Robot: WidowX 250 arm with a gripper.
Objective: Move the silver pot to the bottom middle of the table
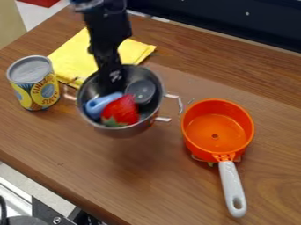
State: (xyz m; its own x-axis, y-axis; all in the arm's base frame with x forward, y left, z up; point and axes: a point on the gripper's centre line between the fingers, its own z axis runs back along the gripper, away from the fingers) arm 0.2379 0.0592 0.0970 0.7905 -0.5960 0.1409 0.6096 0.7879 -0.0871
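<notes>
Wood-grained table (59,145) is supporting a can (35,85), its yellow label carrying print, and an orange saucepan (215,132); between them, the silver pot (120,131) is hanging above the surface, the fingers of the gripper (115,78) apparently pinching its far wall. Thin metal is probably making the pot light, stiff and slippery, while 3 loose items inside, a strawberry (122,110), a blue object (100,104) and a clear cup (141,91), are adding weight that could be shifting. Gripping at 1 wall is risking tilt, so firm rim pressure is being advised.
</notes>
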